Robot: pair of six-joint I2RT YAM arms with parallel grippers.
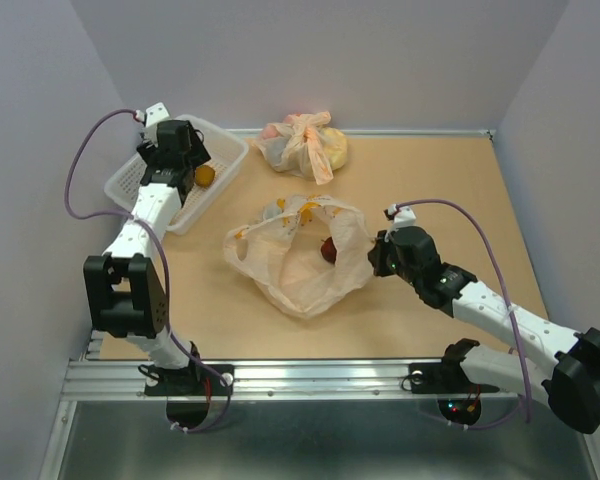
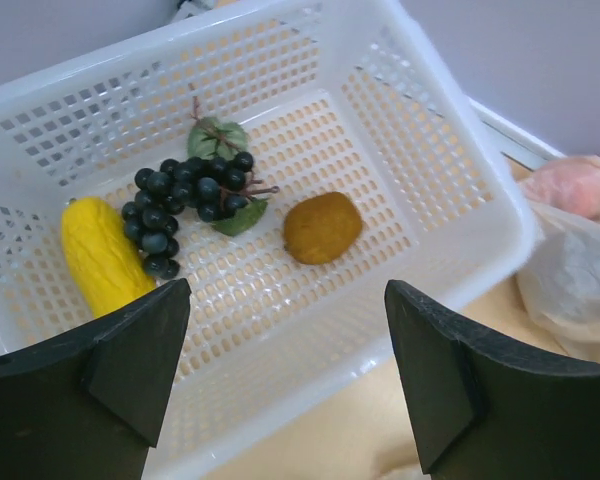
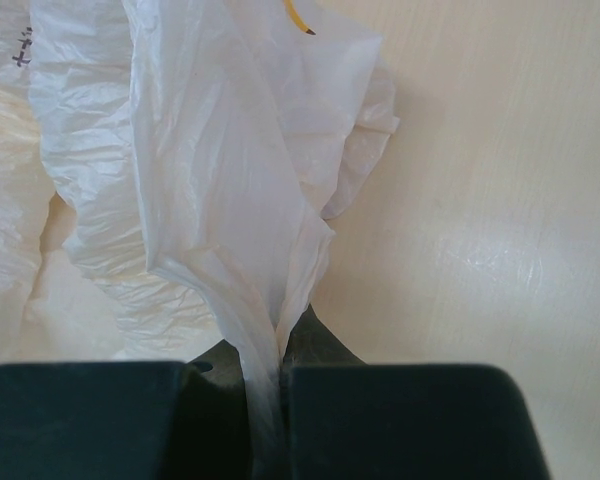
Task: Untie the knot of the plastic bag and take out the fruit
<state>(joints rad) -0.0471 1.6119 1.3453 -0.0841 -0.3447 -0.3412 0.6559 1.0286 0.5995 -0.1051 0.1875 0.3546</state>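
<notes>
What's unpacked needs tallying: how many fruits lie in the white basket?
3: a yellow fruit at the picture's left, a dark grape bunch beside it, a brown kiwi right of that. The left gripper covers the basket's near part, so another may be hidden.

crinkly thin plastic bag (image 3: 210,170), perforated plastic basket (image 2: 450,180)

Nothing legible for you here. Top view, centre of frame: the plastic bag (image 1: 300,282) has orange-yellow print (image 1: 306,208) near its mouth, too small to read. Right wrist view: dark marks (image 3: 20,46) on the bag film at upper left and a yellow stroke (image 3: 298,17) at the top edge, cropped; you can't make out any characters in either.
</notes>
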